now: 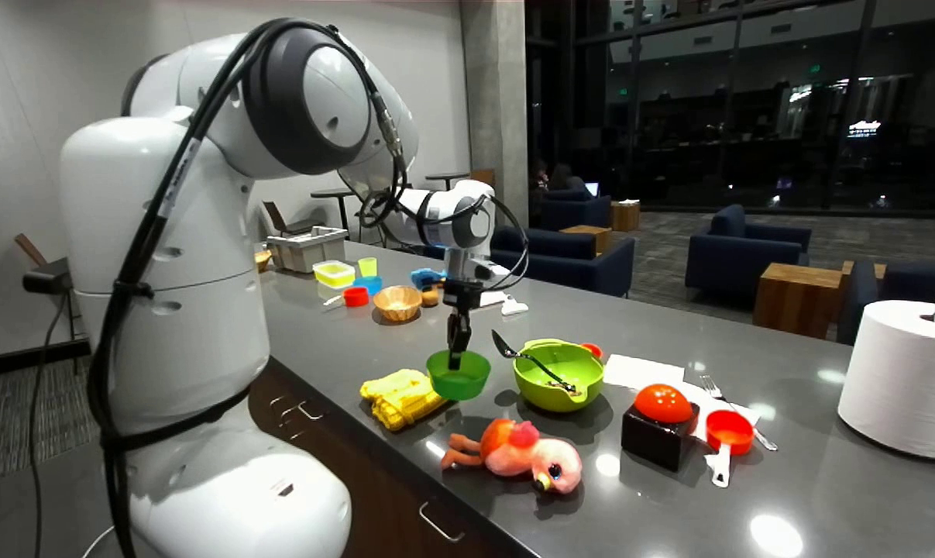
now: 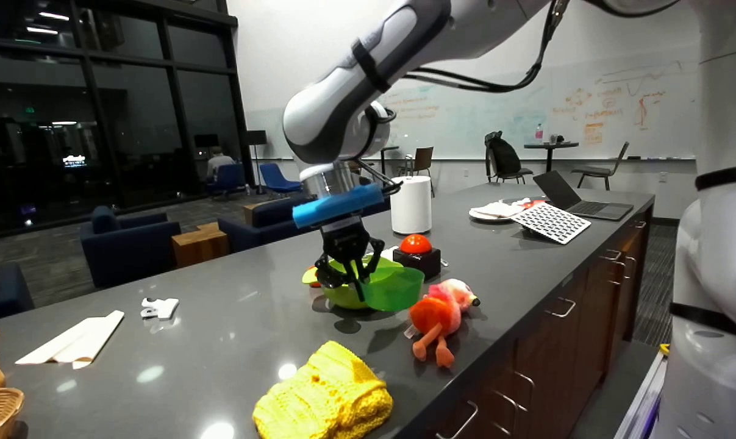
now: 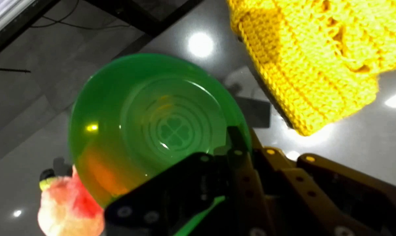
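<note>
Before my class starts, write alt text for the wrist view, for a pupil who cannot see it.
A gripper pinches the rim of a see-through green bowl with a clover pattern on its base. A yellow knitted cloth lies on the grey counter at upper right; a pink plush toy at lower left shows partly through the bowl.

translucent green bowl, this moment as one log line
translucent green bowl: above counter | jaws: closed, rim grip | yellow cloth: on counter
</note>
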You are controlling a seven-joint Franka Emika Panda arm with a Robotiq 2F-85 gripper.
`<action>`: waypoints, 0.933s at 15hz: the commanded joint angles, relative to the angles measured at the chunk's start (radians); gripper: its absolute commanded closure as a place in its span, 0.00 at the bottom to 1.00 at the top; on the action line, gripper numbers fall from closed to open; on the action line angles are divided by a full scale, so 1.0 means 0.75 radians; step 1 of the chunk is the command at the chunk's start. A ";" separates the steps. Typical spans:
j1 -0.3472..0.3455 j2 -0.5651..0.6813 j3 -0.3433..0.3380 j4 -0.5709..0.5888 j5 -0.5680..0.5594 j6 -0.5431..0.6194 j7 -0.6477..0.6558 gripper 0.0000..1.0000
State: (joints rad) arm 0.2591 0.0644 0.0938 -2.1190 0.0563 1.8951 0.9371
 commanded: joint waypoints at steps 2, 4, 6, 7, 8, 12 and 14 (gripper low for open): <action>-0.032 -0.237 0.058 -0.418 0.096 0.220 0.083 0.99; -0.034 -0.272 0.078 -0.516 0.118 0.289 0.086 0.99; -0.031 -0.298 0.099 -0.584 0.126 0.355 0.075 0.99; -0.027 -0.301 0.112 -0.591 0.110 0.375 0.059 0.99; -0.022 -0.304 0.129 -0.587 0.090 0.385 0.055 0.99; -0.010 -0.267 0.193 -0.495 -0.003 0.379 0.018 0.99; -0.010 -0.243 0.217 -0.453 -0.040 0.399 -0.024 0.99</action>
State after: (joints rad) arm 0.2563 -0.1225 0.2300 -2.4898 0.0651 2.1753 0.9619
